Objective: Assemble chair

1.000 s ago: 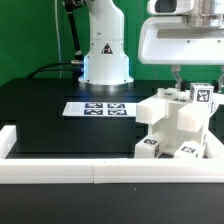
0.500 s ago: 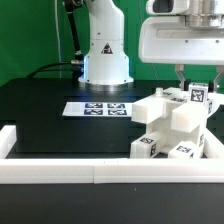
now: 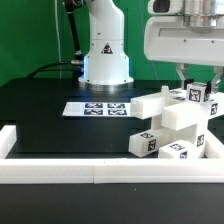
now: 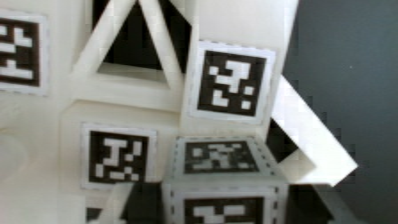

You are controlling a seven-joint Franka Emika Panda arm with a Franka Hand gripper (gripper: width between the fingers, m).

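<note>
One hand (image 3: 197,84) of mine hangs over the chair (image 3: 172,125), its fingers down at the top tagged block, pinching it. Below, the tilted chair rests on the black tabletop (image 3: 50,115), against the white border rail (image 3: 60,172).

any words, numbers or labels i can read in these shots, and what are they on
No readable words, letters or numbers in either view.
chair: black-and-white square tags only, coded patterns, no text; the wrist view shows them close.
marker board: the same kind of tags, no text.
robot base: small dark mark, too small to read.
</note>
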